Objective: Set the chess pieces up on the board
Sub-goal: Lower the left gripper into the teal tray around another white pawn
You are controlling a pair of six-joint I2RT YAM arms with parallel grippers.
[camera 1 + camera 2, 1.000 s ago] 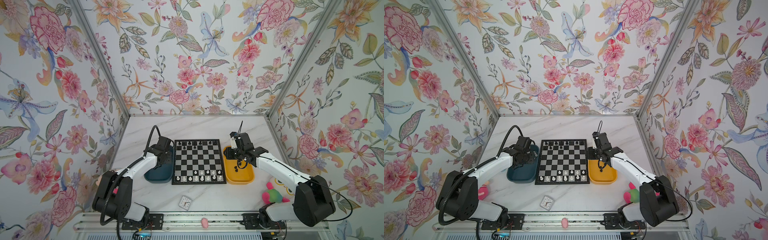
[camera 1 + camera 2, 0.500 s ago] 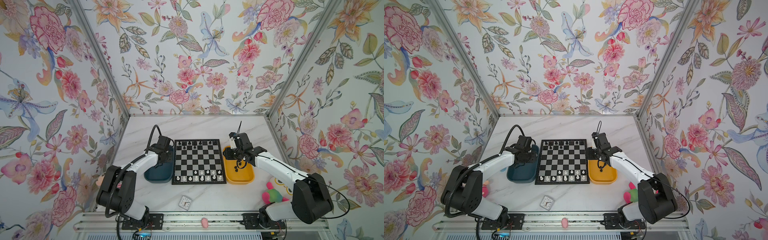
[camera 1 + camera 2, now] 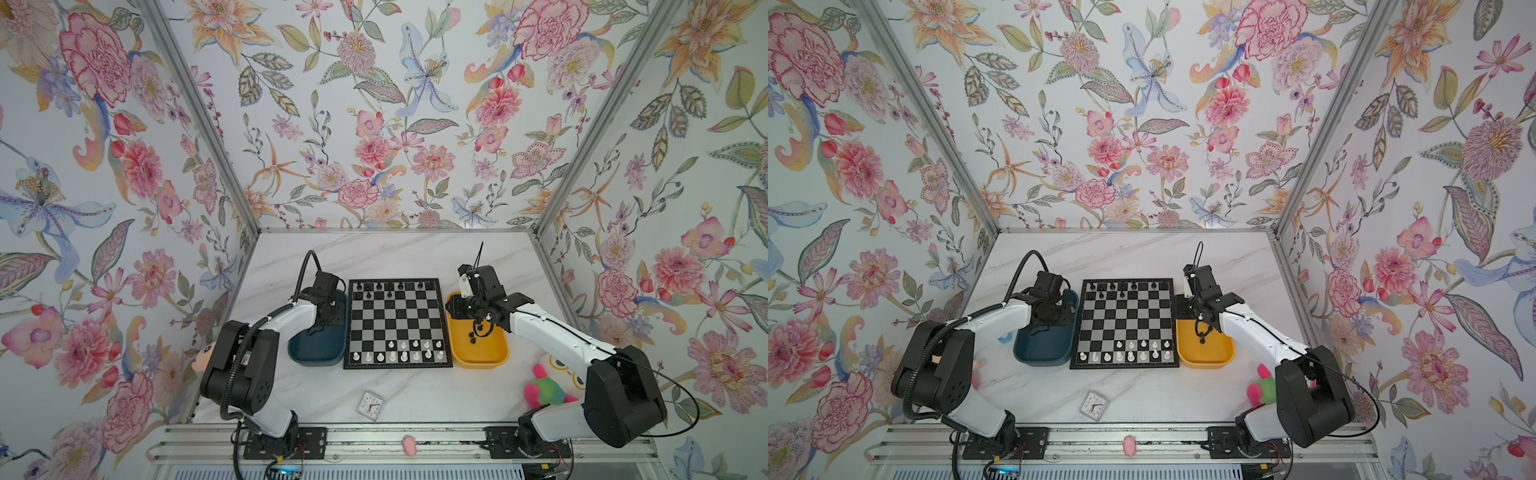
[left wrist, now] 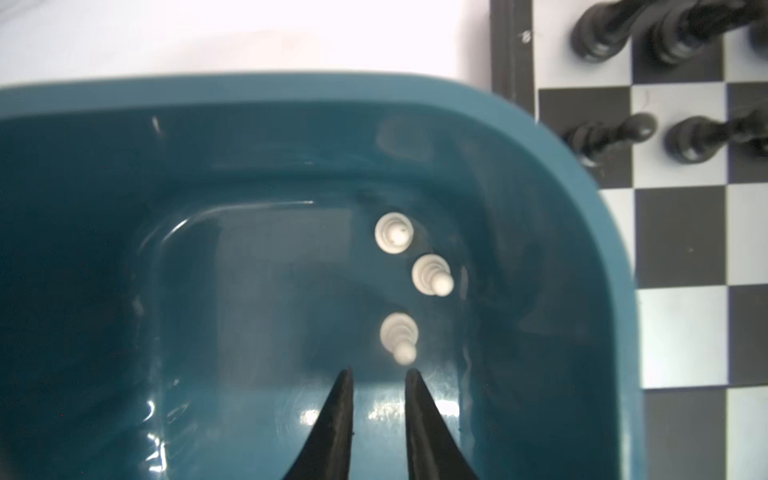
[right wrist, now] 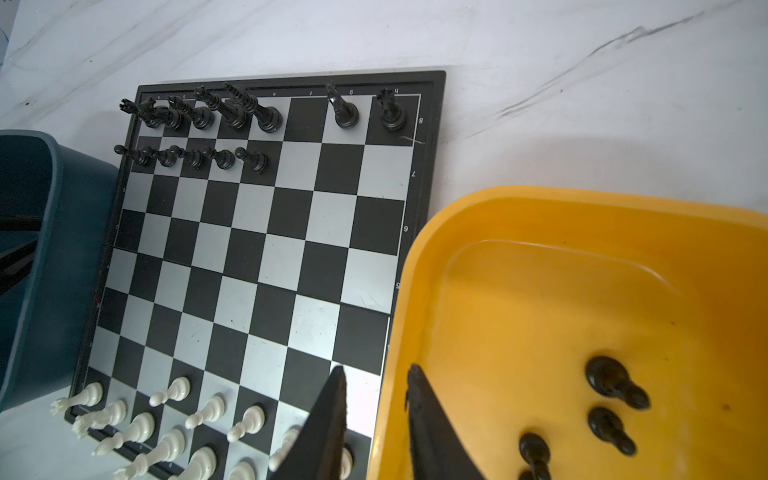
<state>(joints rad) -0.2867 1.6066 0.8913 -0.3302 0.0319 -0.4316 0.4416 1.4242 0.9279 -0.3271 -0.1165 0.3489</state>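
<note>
While pieces (image 5: 254,160) line both ends, checkered board (image 5: 266,257)

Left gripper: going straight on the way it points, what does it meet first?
Probably the nearest white piece in the teal tray, standing just beyond the left gripper. Depth is unclear, so it might reach the tray floor instead.

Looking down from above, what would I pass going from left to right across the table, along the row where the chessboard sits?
From the left: dark teal tray → chessboard → yellow tray → pink and green plush toy.
</note>
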